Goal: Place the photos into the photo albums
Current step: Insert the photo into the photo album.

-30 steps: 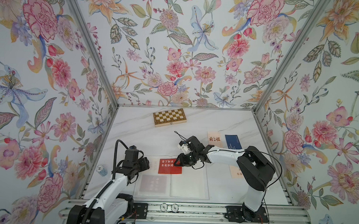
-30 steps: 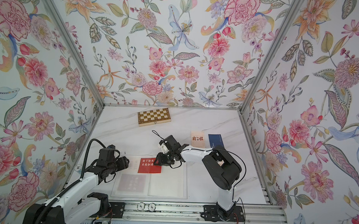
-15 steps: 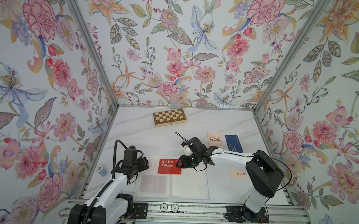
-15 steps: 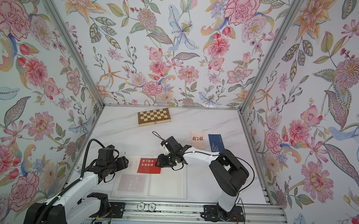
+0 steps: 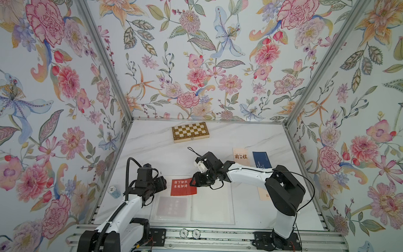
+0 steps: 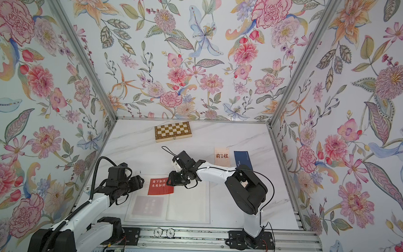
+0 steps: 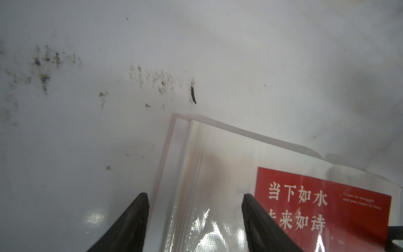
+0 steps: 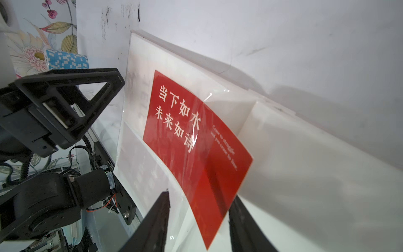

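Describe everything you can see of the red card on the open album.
The red card is a thin, glossy, postcard-like rectangle with two rows of white Chinese characters and small white English print. It lies bowed on the far half of the left page of the photo album, its lettered end seemingly under a translucent sleeve. The open fingers of the right gripper straddle its bare end.
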